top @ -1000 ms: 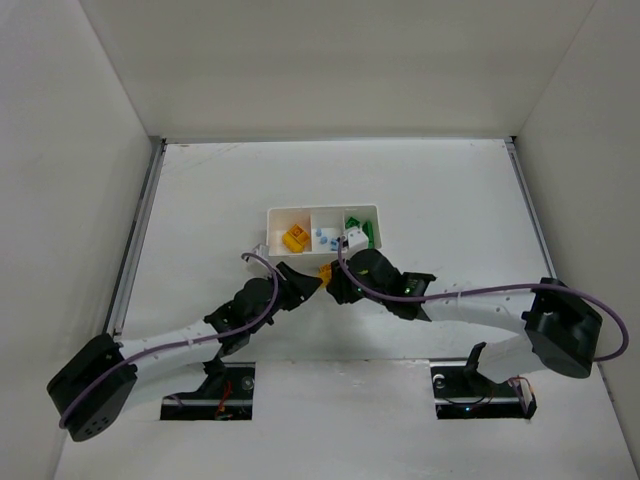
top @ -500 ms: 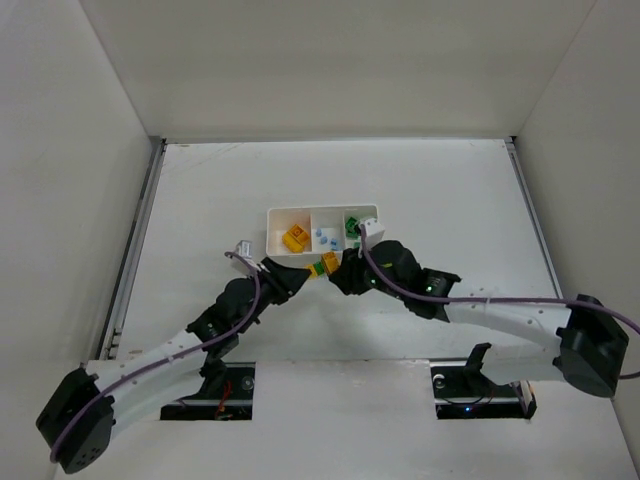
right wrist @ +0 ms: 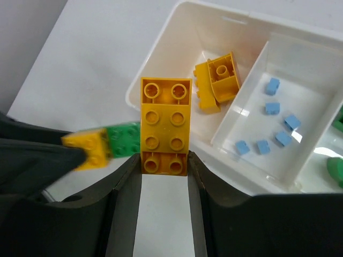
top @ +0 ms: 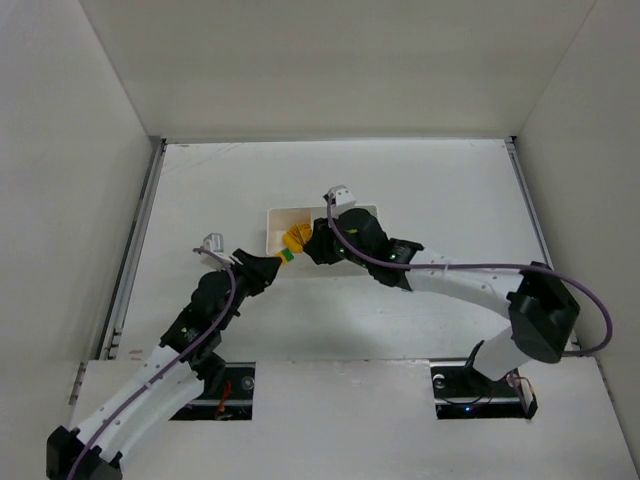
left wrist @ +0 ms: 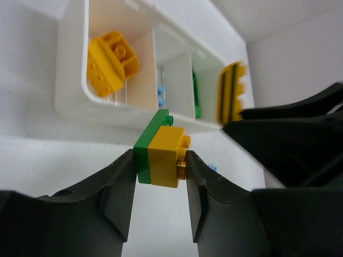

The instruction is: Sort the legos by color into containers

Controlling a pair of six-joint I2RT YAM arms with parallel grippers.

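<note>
Two claws each grip a brick at the near side of the white tray. Nearest, the left gripper is clamped on a green-and-yellow pair, a thin green piece stuck to a yellow block, held just short of the tray's wall. Beside it the right gripper pinches one end of a long yellow brick by the tray's corner. Beyond, the left end compartment holds yellow bricks, the middle one pale blue bits, and the farthest green pieces.

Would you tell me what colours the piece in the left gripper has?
The piece is half green, half yellow-orange; the left wrist view shows it best.
</note>
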